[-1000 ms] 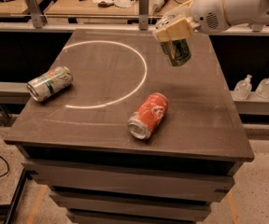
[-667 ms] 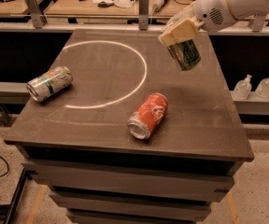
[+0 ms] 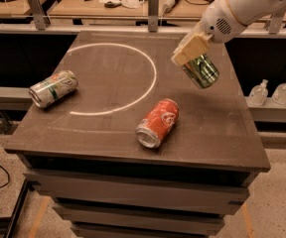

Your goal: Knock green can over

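The green can [image 3: 201, 71] is dark green and shiny. It is tilted, with its lower end pointing down and to the right, over the right rear part of the table [image 3: 217, 133]. My gripper [image 3: 190, 50], on the white arm coming in from the upper right, is shut on the can's upper end, with its tan fingers [image 3: 186, 48] covering the top. The can's top and pull tab are hidden.
An orange-red can [image 3: 158, 122] lies on its side near the table's front middle. A pale silver-white can [image 3: 52, 88] with green and orange markings lies on its side at the left. A white circle [image 3: 153, 73] is marked on the tabletop. Two bottles [image 3: 272, 91] stand right of the table.
My gripper has moved to the right and down with the green can, and the can is tilted further than before. The other two cans have not moved.
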Tool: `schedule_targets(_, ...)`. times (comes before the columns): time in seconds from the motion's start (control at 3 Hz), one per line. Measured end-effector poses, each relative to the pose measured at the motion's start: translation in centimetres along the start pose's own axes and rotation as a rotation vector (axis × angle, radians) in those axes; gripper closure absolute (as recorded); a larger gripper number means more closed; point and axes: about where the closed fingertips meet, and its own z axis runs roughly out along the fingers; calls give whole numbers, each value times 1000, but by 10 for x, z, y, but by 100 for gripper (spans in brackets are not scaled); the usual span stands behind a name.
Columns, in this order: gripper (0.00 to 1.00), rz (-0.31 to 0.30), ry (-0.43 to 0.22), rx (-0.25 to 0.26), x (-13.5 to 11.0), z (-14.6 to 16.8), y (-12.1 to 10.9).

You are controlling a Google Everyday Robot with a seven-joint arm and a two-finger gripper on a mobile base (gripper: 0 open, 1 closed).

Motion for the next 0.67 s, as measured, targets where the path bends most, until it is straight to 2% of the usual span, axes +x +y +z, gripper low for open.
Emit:
schedule_targets(0.33, 82, 1, 41, -38, 8, 25, -1)
schedule_targets(0.67, 58, 0, 53, -71, 19, 59, -1)
